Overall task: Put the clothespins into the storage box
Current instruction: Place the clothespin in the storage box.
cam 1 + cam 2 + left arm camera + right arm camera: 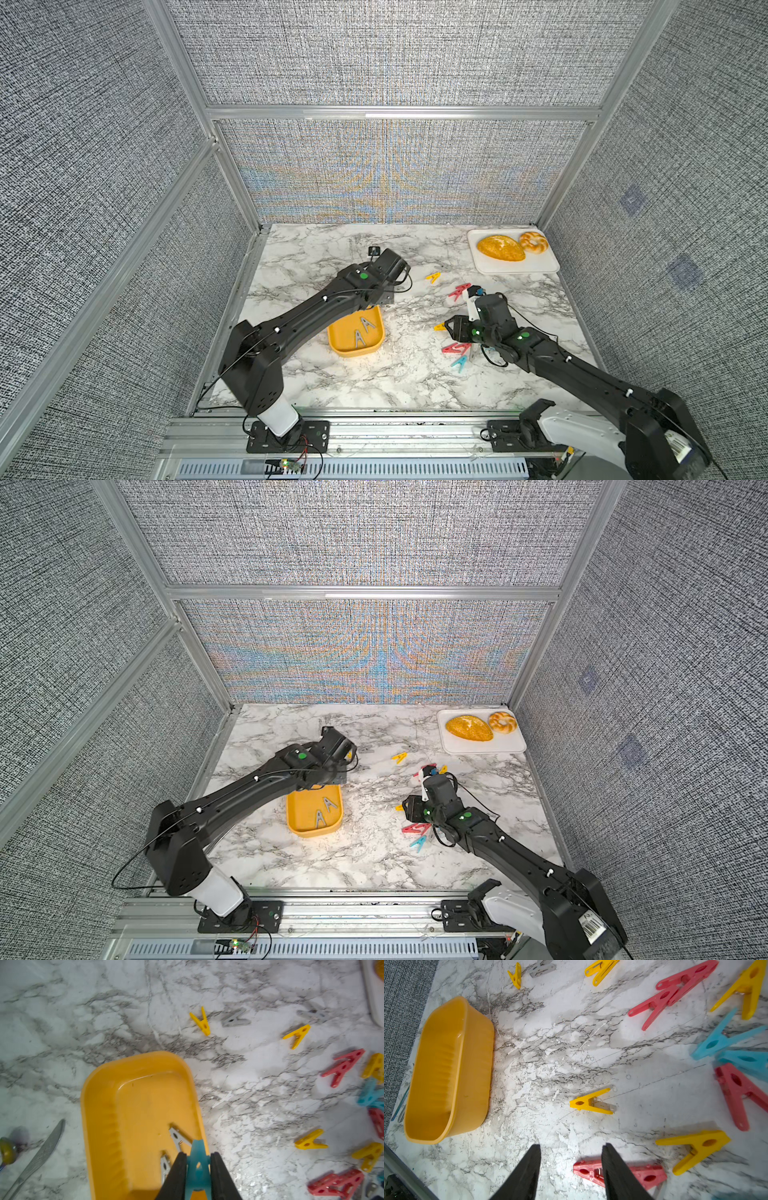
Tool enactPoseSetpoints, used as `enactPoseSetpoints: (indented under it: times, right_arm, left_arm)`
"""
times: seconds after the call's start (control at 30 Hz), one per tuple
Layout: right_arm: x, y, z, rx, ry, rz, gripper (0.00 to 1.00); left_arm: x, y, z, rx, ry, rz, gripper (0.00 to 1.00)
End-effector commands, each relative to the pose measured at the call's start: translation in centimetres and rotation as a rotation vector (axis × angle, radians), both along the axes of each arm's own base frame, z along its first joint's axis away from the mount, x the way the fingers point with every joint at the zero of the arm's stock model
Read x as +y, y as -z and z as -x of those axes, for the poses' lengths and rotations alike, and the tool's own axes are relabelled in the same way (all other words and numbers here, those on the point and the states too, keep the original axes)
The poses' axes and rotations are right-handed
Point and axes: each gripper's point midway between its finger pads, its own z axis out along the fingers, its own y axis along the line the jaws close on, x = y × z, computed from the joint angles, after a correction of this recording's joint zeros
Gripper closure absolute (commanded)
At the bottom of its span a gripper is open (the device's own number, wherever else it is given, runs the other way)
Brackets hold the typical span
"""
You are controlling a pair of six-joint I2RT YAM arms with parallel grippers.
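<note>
— In the yellow storage box [337, 337]?
— Two grey clothespins [363, 330], lying side by side on the floor of it.
— Over the box?
— The left arm [316, 309], stretched across its far end, gripper hidden from this angle.
— Loose on the marble table [374, 382]?
— One yellow clothespin [432, 277] alone, red ones [459, 291] just beyond the right arm [490, 322], more red and a teal one [459, 363] beside it.
— Far right corner?
— White tray [540, 266] with two breads [500, 248].

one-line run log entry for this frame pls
left gripper: shut on teal clothespin, over storage box | right gripper: open, empty | box: two grey clothespins
</note>
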Motion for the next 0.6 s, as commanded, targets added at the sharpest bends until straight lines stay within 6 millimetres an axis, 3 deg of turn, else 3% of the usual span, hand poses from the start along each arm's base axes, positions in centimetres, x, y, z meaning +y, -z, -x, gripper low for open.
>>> enactPoseSetpoints:
  times: [0.0,0.07,0.13,0.2,0.4,0.57]
  right_arm:
    - [0.7,0.3,-0.5,0.004,0.017,-0.018,0.47]
    - [0.9,0.9,-0.5,0.019,0.023,-0.005,0.47]
    - [1.1,1.4,-0.7,0.028,0.027,0.014,0.47]
    - [1.1,1.9,-0.9,0.035,0.026,0.039,0.47]
    - [1.1,2.6,-2.1,0.048,-0.006,0.157,0.46]
    - [1.6,3.5,-2.3,0.070,-0.044,0.252,0.35]
  left_arm:
    - [2.4,1.2,0.2,-0.015,-0.073,-0.008,0.75]
    - [3.4,2.5,0.6,0.006,-0.096,0.003,0.68]
    - [4.0,2.9,0.8,0.012,-0.106,0.013,0.46]
    - [4.1,2.9,0.9,0.011,-0.104,0.009,0.38]
    - [3.7,2.2,0.8,0.010,-0.074,0.024,0.30]
    - [3.4,2.0,1.6,0.014,-0.060,0.081,0.30]
